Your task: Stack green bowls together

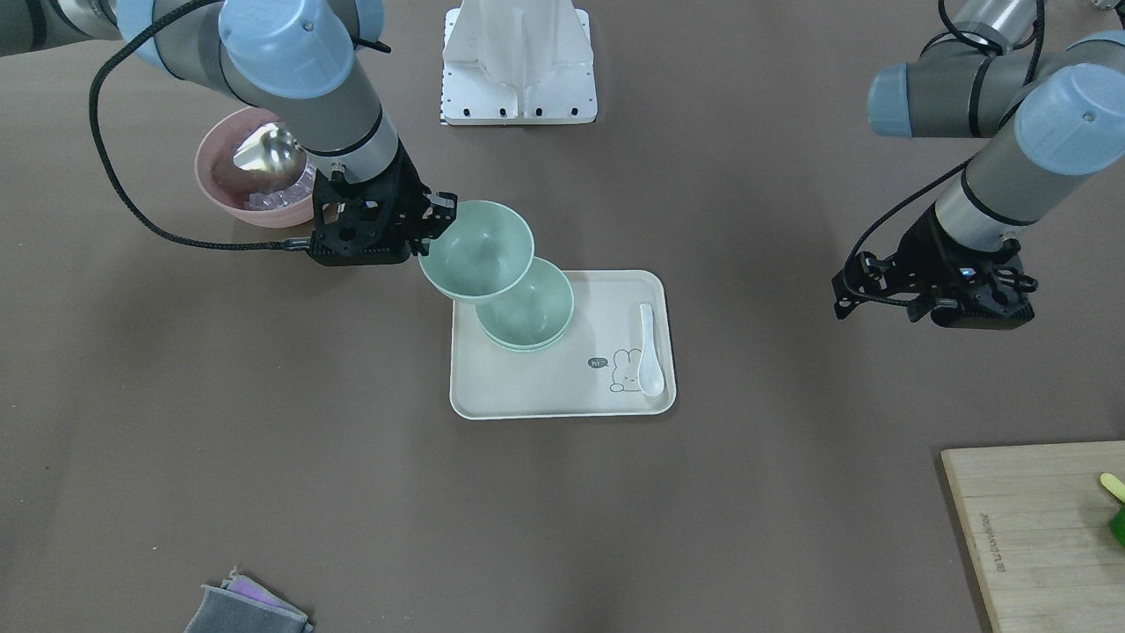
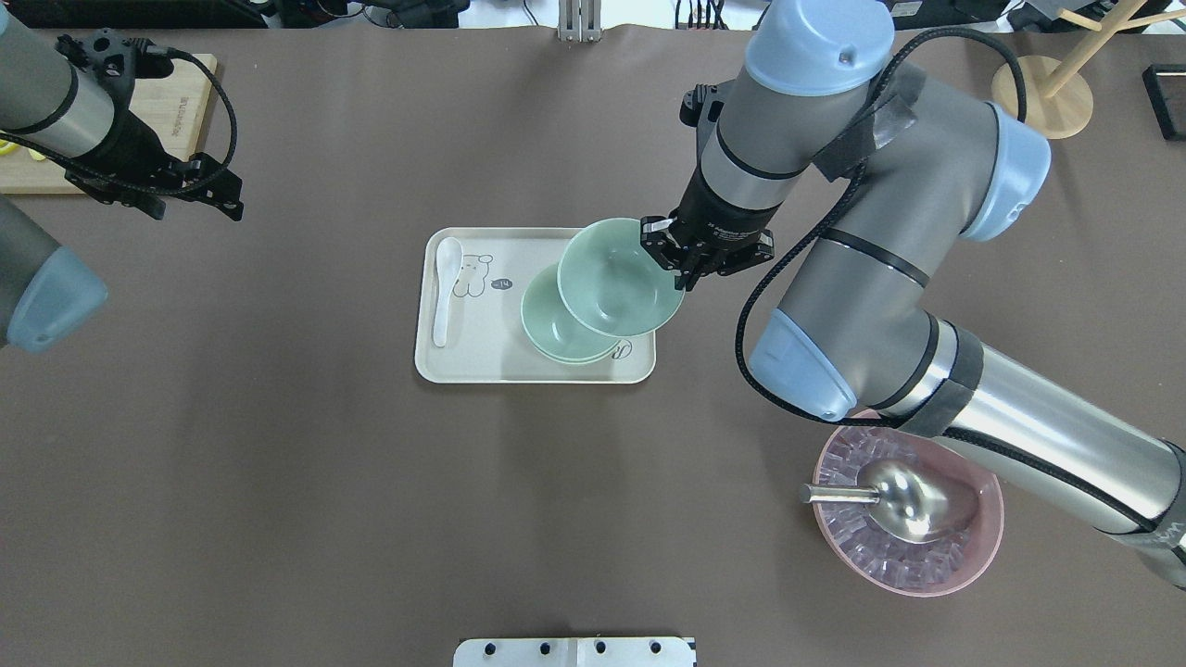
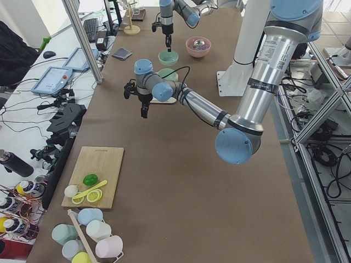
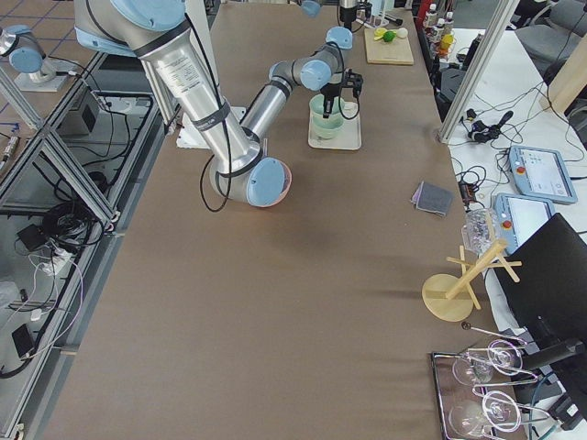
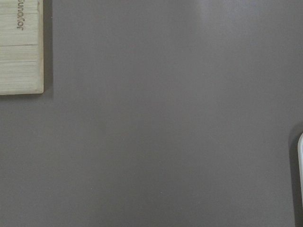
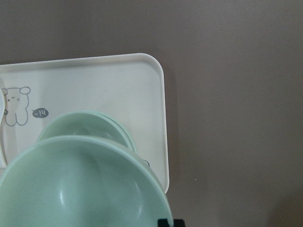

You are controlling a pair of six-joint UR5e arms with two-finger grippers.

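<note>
Right tool (image 2: 672, 259) grips one green bowl (image 2: 619, 278) above two nested bowls (image 2: 551, 326).

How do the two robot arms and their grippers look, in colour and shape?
The left arm and the right arm are round grey tubes with pale blue joint caps. A black cable loops beside each wrist. The left gripper and the right gripper are black. Tape bands wrap the right arm.

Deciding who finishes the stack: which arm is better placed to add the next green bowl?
Right. The right gripper pinches a green bowl by its rim, raised partly over the stacked bowls on the tray. The left gripper hangs off by the cutting board, apparently empty.
</note>
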